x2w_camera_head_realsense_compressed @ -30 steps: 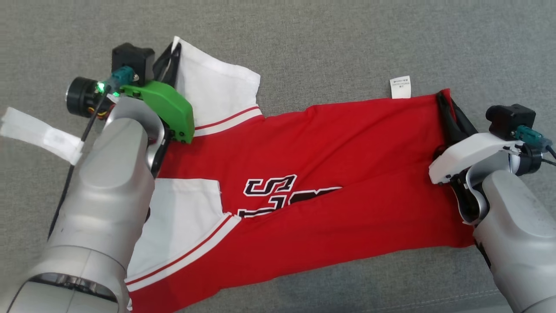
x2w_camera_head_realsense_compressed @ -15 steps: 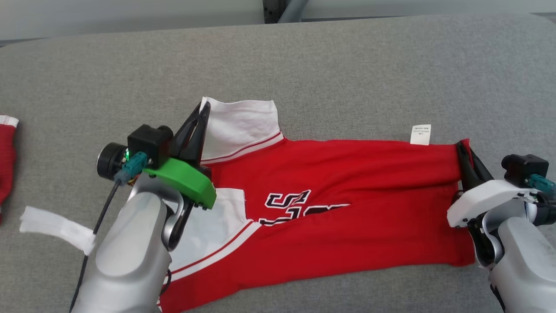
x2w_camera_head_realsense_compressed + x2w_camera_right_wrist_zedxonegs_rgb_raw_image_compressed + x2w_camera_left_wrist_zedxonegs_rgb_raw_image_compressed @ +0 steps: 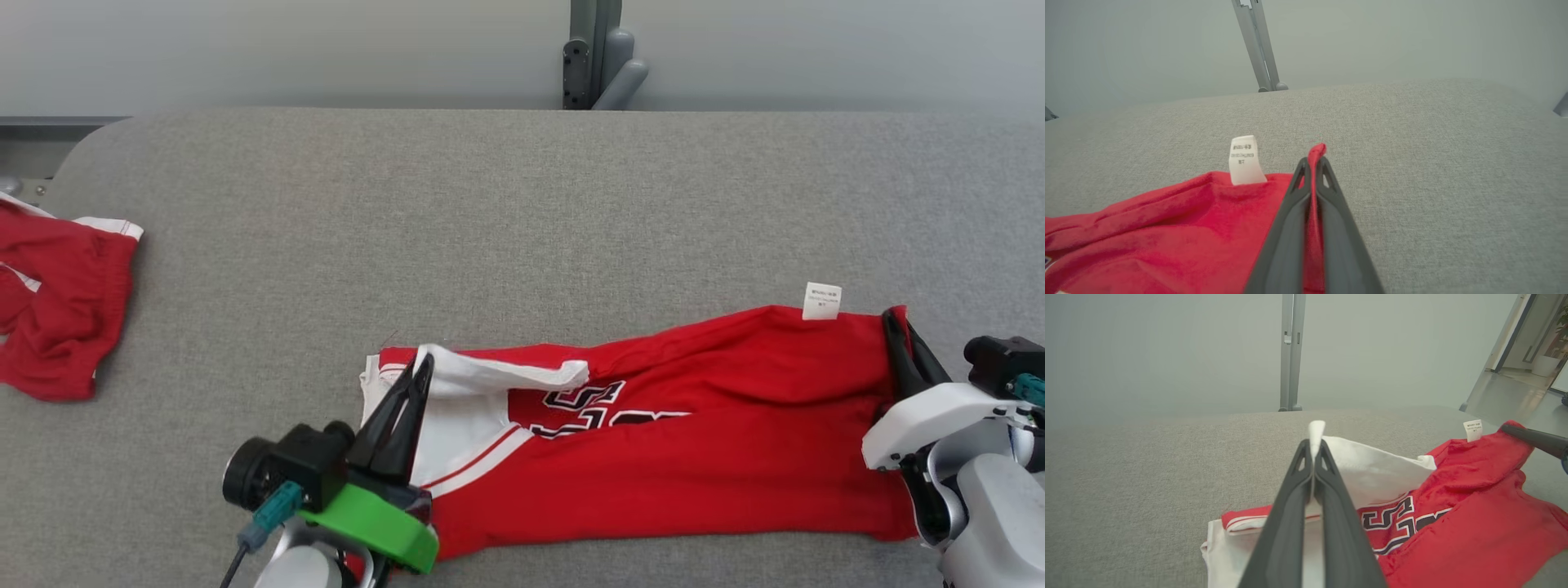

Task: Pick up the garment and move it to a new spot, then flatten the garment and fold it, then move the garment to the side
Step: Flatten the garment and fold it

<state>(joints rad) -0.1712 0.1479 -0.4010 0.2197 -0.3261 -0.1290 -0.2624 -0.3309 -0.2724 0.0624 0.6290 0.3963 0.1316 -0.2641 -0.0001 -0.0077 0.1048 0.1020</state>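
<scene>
Folding the garment: move both pinched edges at one pace, so the crease runs straight.
Head view: your left gripper clamps the white sleeve, well left of the care label; your right gripper clamps the red hem just right of that label; the body lies on the table. Left wrist view: sleeve tip pinched between closed fingers, label far right. Right wrist view: hem corner between closed fingers, label just left.

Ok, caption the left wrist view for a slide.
Left gripper pinches white sleeve of red jersey on grey surface.
</scene>
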